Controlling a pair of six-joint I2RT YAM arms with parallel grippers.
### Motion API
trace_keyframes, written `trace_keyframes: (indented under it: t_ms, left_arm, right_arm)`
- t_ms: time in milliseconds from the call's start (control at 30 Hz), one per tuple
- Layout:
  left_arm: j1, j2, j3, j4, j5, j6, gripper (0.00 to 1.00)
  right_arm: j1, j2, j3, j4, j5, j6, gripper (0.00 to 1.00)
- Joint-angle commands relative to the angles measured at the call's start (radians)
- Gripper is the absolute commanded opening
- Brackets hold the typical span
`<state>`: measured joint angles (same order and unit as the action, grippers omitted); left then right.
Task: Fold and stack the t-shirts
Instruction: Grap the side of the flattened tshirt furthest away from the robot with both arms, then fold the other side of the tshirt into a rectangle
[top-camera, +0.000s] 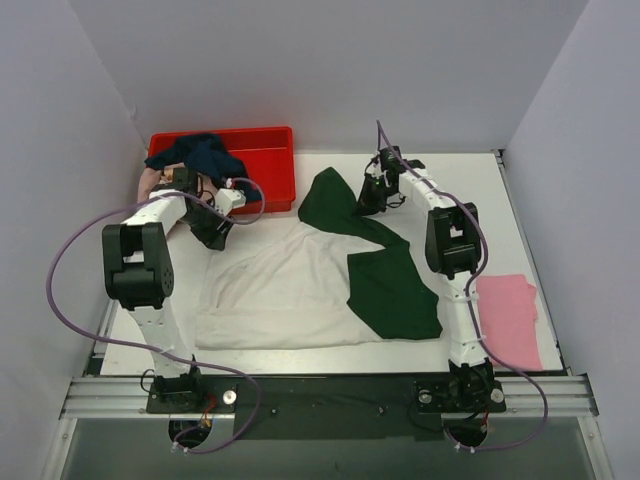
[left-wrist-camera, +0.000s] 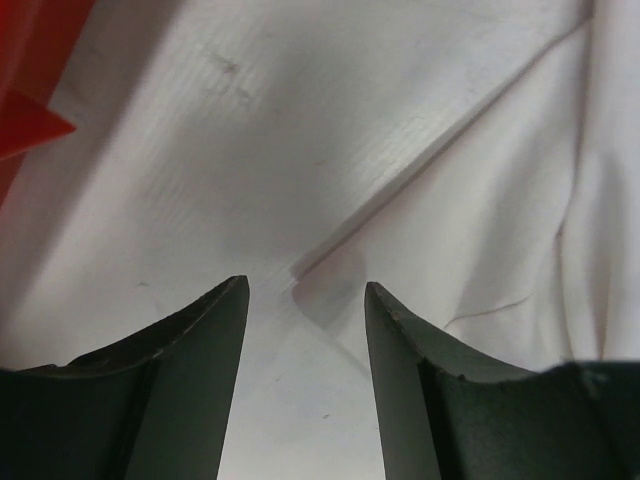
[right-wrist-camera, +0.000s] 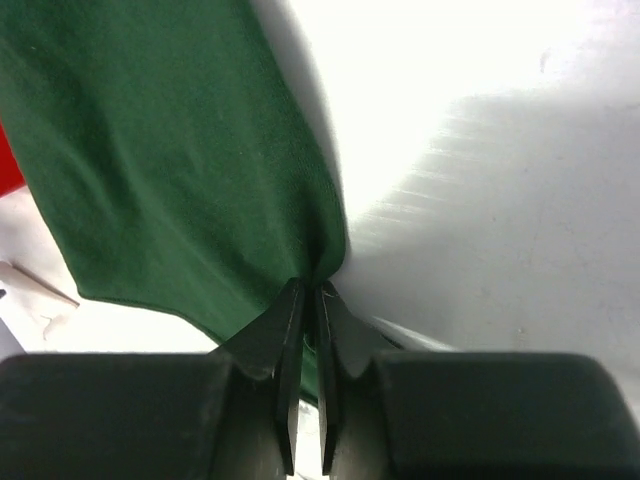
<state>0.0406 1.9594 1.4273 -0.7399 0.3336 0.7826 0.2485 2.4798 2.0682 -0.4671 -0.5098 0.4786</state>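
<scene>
A white t-shirt (top-camera: 280, 290) with dark green sleeves and back (top-camera: 385, 285) lies spread across the middle of the table. My left gripper (top-camera: 215, 235) stands open at the shirt's far left corner. In the left wrist view the left gripper (left-wrist-camera: 305, 290) has the white cloth's corner (left-wrist-camera: 330, 265) just beyond its tips, with nothing between the fingers. My right gripper (top-camera: 368, 205) is at the far green sleeve. The right wrist view shows the right gripper (right-wrist-camera: 308, 285) shut on a pinch of the green cloth (right-wrist-camera: 170, 150).
A red crate (top-camera: 270, 150) stands at the back left with a navy tee (top-camera: 200, 155) bunched in it and dusty pink cloth (top-camera: 150, 180) beside it. A folded bright pink tee (top-camera: 510, 315) lies at the right edge. Grey walls enclose the table on three sides.
</scene>
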Motion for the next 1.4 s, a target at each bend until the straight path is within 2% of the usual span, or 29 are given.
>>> trace_keyframes:
  t_ms: [0, 100, 233, 300, 333, 400, 433, 467, 533, 633, 833, 1067, 1233, 1367]
  left_arm:
    - [0.001, 0.016, 0.038, -0.15, 0.185, 0.222, 0.6]
    - [-0.001, 0.054, 0.03, -0.19, 0.153, 0.283, 0.6]
    - [-0.005, 0.108, 0.064, -0.122, 0.068, 0.254, 0.59]
    - [-0.01, 0.118, 0.085, -0.133, 0.076, 0.265, 0.56]
    - [-0.01, 0.119, 0.09, -0.162, 0.087, 0.282, 0.49]
    - [-0.015, 0.108, 0.085, -0.182, 0.108, 0.299, 0.3]
    - [-0.013, 0.102, 0.075, -0.187, 0.111, 0.303, 0.08]
    - [-0.013, 0.092, 0.07, -0.187, 0.098, 0.31, 0.0]
    - [-0.005, 0.067, 0.061, -0.165, 0.061, 0.285, 0.0]
    - [0.025, -0.006, 0.048, -0.067, -0.001, 0.167, 0.0]
    - [0.051, -0.18, -0.007, 0.071, 0.01, 0.072, 0.0]
    - [0.054, -0.234, -0.053, 0.036, -0.047, 0.035, 0.0]
    - [0.058, -0.293, 0.008, -0.165, 0.025, 0.041, 0.0]
    - [0.058, -0.329, -0.046, -0.254, -0.004, 0.066, 0.0]
  right_arm:
    - [-0.023, -0.044, -0.049, -0.076, 0.043, -0.018, 0.0]
    - [-0.037, -0.076, -0.054, -0.076, 0.048, -0.002, 0.0]
    - [-0.038, -0.13, -0.054, -0.076, 0.053, -0.017, 0.0]
    - [-0.038, -0.156, -0.063, -0.076, 0.047, -0.024, 0.0]
    - [-0.038, -0.165, -0.065, -0.076, 0.042, -0.029, 0.0]
    - [-0.04, -0.193, -0.085, -0.076, 0.045, -0.046, 0.0]
    - [-0.041, -0.211, -0.1, -0.076, 0.048, -0.051, 0.0]
    - [-0.041, -0.22, -0.106, -0.076, 0.051, -0.057, 0.0]
    - [-0.051, -0.249, -0.135, -0.076, 0.056, -0.064, 0.0]
    - [-0.075, -0.317, -0.201, -0.076, 0.057, -0.087, 0.0]
    - [-0.084, -0.432, -0.33, -0.076, 0.057, -0.155, 0.0]
    - [-0.103, -0.542, -0.488, -0.077, 0.079, -0.198, 0.0]
    - [-0.054, -0.666, -0.595, -0.128, 0.079, -0.294, 0.0]
    - [0.017, -0.818, -0.738, -0.142, 0.082, -0.314, 0.0]
